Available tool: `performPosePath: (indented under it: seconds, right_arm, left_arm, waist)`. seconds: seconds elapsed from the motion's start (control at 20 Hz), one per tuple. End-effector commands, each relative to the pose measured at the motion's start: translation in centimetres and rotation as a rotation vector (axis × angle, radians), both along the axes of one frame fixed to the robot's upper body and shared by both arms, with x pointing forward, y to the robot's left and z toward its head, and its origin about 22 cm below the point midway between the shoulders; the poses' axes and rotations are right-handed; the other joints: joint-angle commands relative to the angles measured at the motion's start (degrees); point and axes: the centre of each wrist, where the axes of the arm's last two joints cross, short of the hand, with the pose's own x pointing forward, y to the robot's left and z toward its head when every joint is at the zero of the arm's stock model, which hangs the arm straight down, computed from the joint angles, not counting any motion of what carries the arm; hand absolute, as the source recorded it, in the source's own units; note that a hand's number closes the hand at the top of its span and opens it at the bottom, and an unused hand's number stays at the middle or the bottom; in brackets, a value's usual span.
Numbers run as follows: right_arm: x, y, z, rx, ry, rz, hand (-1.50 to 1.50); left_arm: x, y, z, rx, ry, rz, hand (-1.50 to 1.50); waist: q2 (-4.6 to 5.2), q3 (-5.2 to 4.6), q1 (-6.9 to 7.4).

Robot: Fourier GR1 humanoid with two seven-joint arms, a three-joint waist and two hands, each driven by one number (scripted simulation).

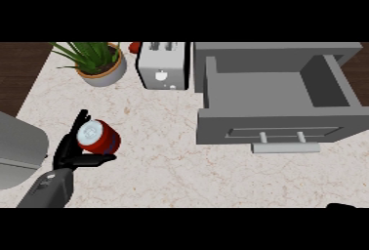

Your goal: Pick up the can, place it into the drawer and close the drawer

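The worktop (158, 166) is pale marble, and the open grey drawer (270, 95) serves as the landmark here: it stands pulled out, its front panel and handle (284, 146) facing the robot, its tray bare.

Well to the left of the drawer and a little nearer the robot, the left hand (72, 154) is still open round the can (97, 136): fingers run up the can's far-left side and the thumb lies under its near edge. The can is red with a pale top and seems tipped, its top facing upward and left. Whether it has left the worktop I cannot tell.

The step in hand looks like the grasp: closing the fingers round the can. After that, raise the can high enough to clear the drawer's front panel and left wall, travel right, and lower it over the middle of the tray before letting go.

Beyond the drawer's left wall stands a toaster (162, 66), and further left a potted plant (97, 61); neither lies on the carrying path.

Only a dark tip of the right hand (340, 205) shows, below the drawer's right corner; I cannot tell its state.
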Motion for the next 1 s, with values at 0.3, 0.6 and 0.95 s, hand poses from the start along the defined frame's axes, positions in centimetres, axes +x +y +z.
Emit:
performPosePath:
  seconds: [0.3,0.6,0.95]
  right_arm:
    - [0.9,-0.4,1.5,0.002,-0.022,-0.003,-1.5]
    - [-1.0,0.3,1.0,-0.003,-0.009,-0.016,-1.5]
    - [1.4,-0.3,0.8,-0.01,-0.015,-0.028,-1.5]
  left_arm:
    - [1.3,-2.7,-0.4,-0.046,-0.005,-0.152,-1.5]
    - [2.9,-3.5,0.8,-0.109,-0.037,-0.208,1.5]
    - [3.7,-4.0,1.3,-0.128,-0.087,-0.25,1.5]
  waist:
    - [0.15,-0.04,-0.2]
    - [-0.11,0.03,0.12]
    - [-0.06,0.04,0.29]
